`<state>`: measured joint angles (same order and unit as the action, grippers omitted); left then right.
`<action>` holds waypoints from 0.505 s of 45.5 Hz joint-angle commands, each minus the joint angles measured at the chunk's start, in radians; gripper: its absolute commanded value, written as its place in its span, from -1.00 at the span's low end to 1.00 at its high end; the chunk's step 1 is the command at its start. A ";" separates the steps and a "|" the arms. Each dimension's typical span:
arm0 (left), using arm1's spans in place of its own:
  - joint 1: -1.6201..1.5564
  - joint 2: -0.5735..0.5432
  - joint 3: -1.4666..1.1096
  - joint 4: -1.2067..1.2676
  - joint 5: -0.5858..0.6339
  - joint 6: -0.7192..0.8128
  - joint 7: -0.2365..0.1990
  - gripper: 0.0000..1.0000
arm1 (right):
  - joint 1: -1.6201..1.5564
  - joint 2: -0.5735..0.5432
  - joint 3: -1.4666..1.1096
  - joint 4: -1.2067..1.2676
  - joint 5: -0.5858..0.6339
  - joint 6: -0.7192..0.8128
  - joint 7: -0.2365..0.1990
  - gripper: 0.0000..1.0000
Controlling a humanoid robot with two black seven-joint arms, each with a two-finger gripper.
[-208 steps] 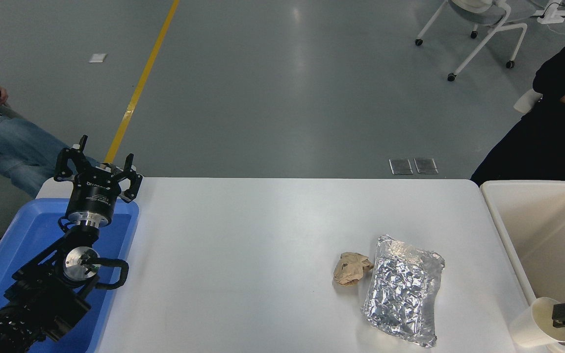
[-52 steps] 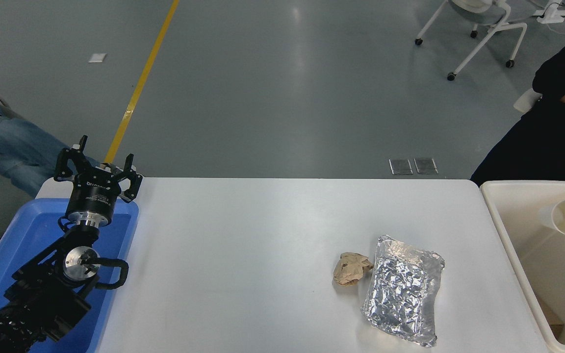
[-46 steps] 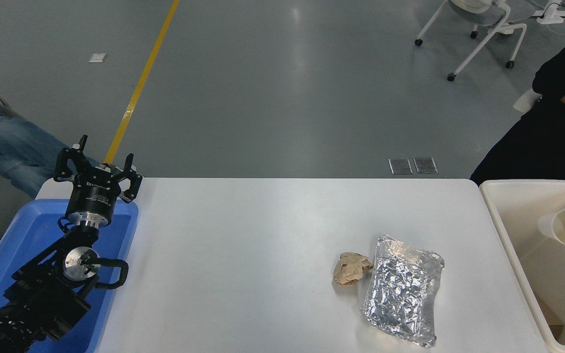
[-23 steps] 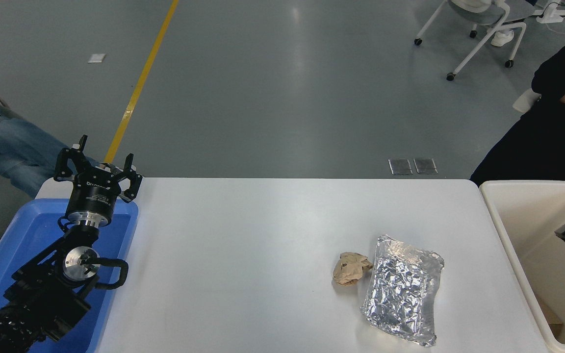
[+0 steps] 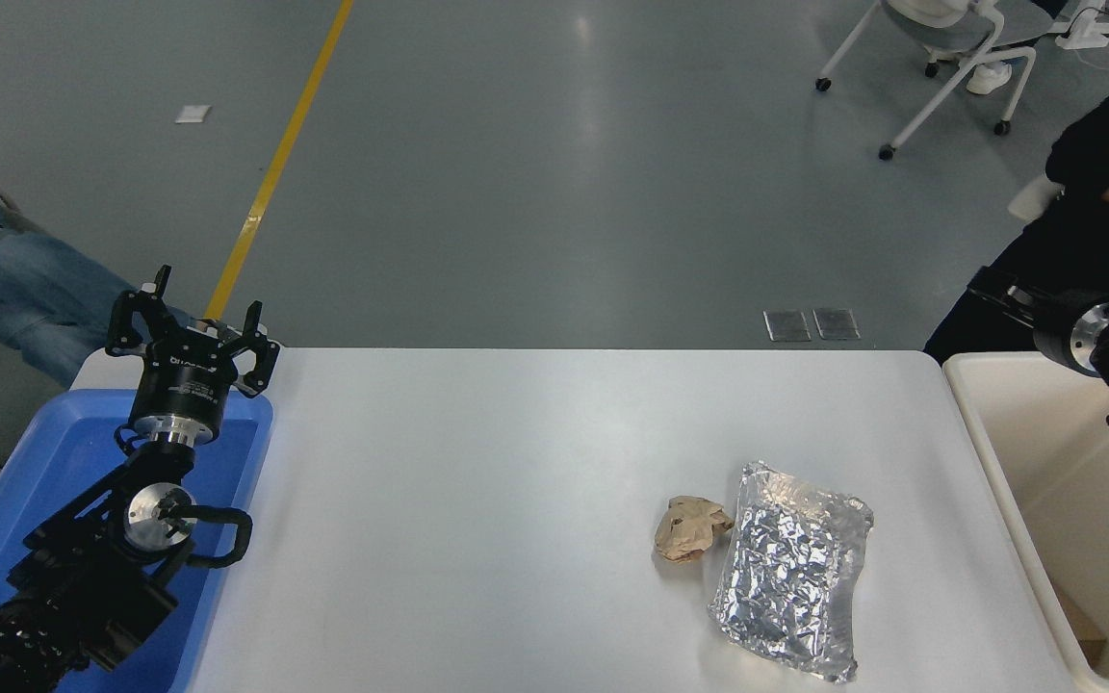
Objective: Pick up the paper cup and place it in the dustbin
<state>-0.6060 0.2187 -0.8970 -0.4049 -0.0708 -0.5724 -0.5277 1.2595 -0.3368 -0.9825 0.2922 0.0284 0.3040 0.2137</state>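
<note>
One silver foil packet point(image 5: 791, 570) and one crumpled brown paper wad point(image 5: 689, 526) are seen on the white counter point(image 5: 477, 500) at 4 o'clock. One dustbin point(image 5: 1002, 462) is set at 3 o'clock; the paper cup cannot be seen. One blue tray point(image 5: 25, 481) lies at 8 o'clock, the left gripper point(image 5: 191, 322) held open and empty above it. At 2 o'clock the right gripper point(image 5: 992, 289) hangs above the dustbin's far rim; its opening cannot be told.

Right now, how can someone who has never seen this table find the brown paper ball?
Start at the white table and look toward its near right part, where a shiny foil packet lies. The brown paper ball sits right against that packet's left side. It is small, dull tan and crumpled, while the packet is bigger, flat and silver.
</note>
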 commanded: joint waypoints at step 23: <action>0.000 -0.001 0.001 0.000 0.000 0.000 0.000 0.98 | 0.692 0.101 -0.150 0.775 -0.082 0.365 -0.002 1.00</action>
<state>-0.6063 0.2187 -0.8961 -0.4050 -0.0707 -0.5726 -0.5277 1.7293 -0.2405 -1.0814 0.8099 -0.0300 0.6017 0.2121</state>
